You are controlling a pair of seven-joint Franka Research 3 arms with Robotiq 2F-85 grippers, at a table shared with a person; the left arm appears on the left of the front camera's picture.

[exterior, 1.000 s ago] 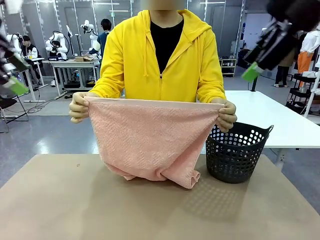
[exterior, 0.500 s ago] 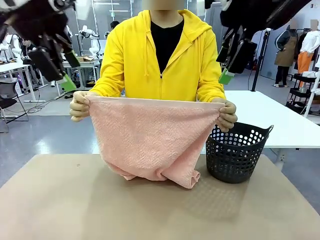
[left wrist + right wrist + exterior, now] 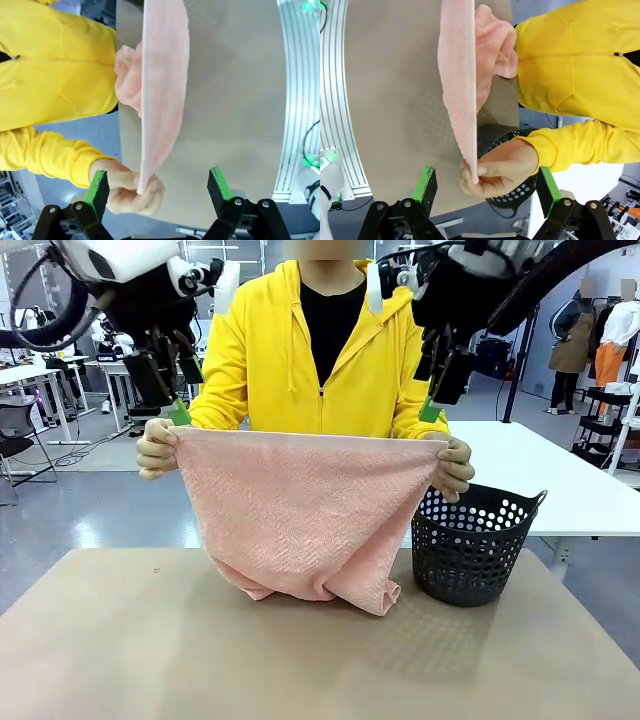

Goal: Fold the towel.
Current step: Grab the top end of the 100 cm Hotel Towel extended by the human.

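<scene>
Both arms have swung inward and down from the upper corners of the front view. The left gripper (image 3: 172, 405) now hangs just above the person's hand at picture left (image 3: 157, 450), and the right gripper (image 3: 440, 400) just above the hand at picture right (image 3: 455, 465).

The person holds the towel (image 3: 300, 510) up across the middle of the frame. Its top edge is stretched between those two hands, and its lower part is bunched on the brown table (image 3: 150, 660), just beside the black perforated basket (image 3: 470, 550).

Both claws stand spread wide and hold nothing. In the left wrist view the left gripper (image 3: 157, 185) straddles the hand (image 3: 132, 192) pinching a towel (image 3: 162, 85) corner. In the right wrist view the right gripper (image 3: 485, 181) frames the other hand (image 3: 497, 170) and the towel's (image 3: 457, 85) edge in the same way.

The step in hand looks like taking the top corners from the person. Next, each arm likely needs to descend until its pads flank cloth alone, clear of the person's fingers, before closing.
</scene>
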